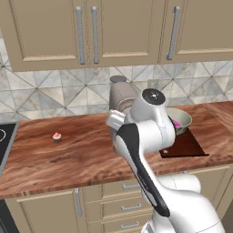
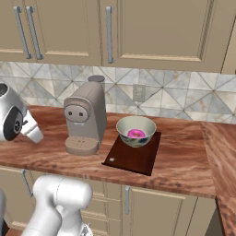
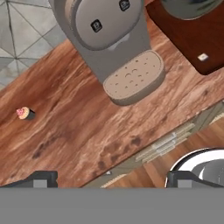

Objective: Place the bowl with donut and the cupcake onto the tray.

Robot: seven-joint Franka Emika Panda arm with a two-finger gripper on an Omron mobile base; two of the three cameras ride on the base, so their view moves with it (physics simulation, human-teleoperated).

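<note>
The tool (image 3: 109, 177) is spread wide and grasps nothing, its two dark tips well apart at the bottom of the hand view, hanging above the front edge of the worktop (image 3: 87, 131) and looking down across it. That open stance suits a reach not yet begun, probably toward the cupcake (image 3: 25, 113), which stands alone on bare wood off to one side of the tool, well apart from everything else. Straight ahead of the tool is the coffee machine (image 3: 113, 39), its perforated drip plate facing the camera. Beyond the machine, on the far side from the cupcake, lies the tray (image 2: 133, 154), with the bowl (image 2: 136, 130) already resting on its rear part and the donut (image 2: 135, 133) inside the bowl. So the bowl half of the job looks finished, and the cupcake remains to be fetched past the machine
</note>
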